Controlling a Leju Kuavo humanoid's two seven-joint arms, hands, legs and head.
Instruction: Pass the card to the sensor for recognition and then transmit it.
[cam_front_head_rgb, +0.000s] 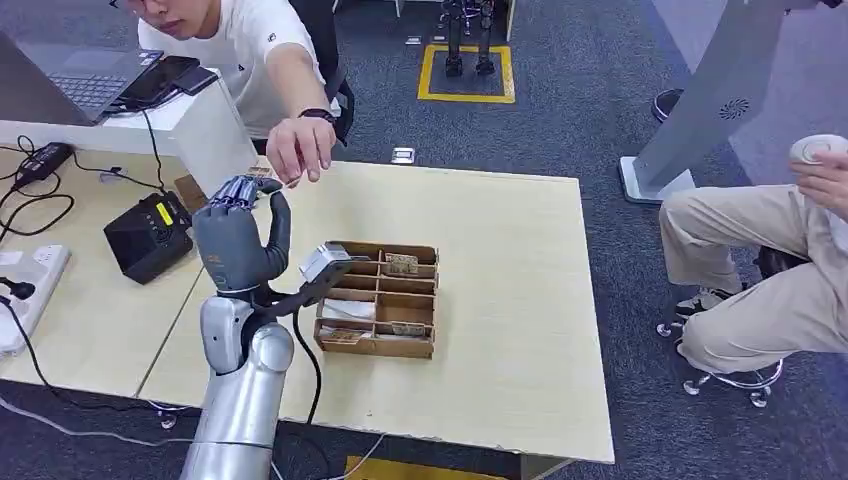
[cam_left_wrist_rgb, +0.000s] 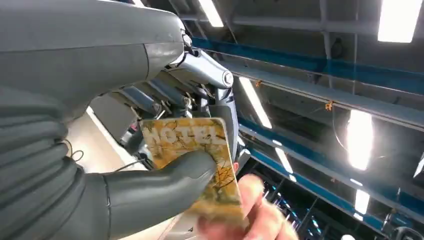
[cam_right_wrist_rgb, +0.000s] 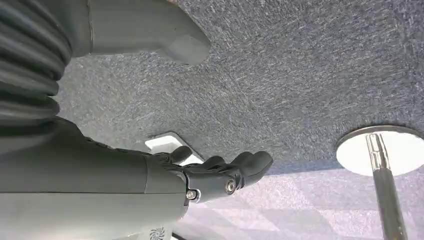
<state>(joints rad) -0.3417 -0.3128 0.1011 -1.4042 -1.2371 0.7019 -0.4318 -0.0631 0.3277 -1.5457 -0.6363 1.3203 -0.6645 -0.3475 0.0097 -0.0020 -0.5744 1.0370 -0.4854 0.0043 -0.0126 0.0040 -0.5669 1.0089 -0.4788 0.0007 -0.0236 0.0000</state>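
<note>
The table (cam_front_head_rgb: 500, 300) with its wooden compartment tray (cam_front_head_rgb: 380, 300) is seen beneath the raised left hand (cam_front_head_rgb: 235, 240). A yellow card (cam_left_wrist_rgb: 195, 160) is pinched there under the thumb, and a person's hand (cam_front_head_rgb: 298, 148) is reaching for it — a mistimed release could drop it. The right hand (cam_right_wrist_rgb: 220, 172) hangs empty, fingers loosely apart.

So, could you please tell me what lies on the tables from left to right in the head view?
Laptop → black device → left hand → wooden compartment box → bare tabletop.
</note>
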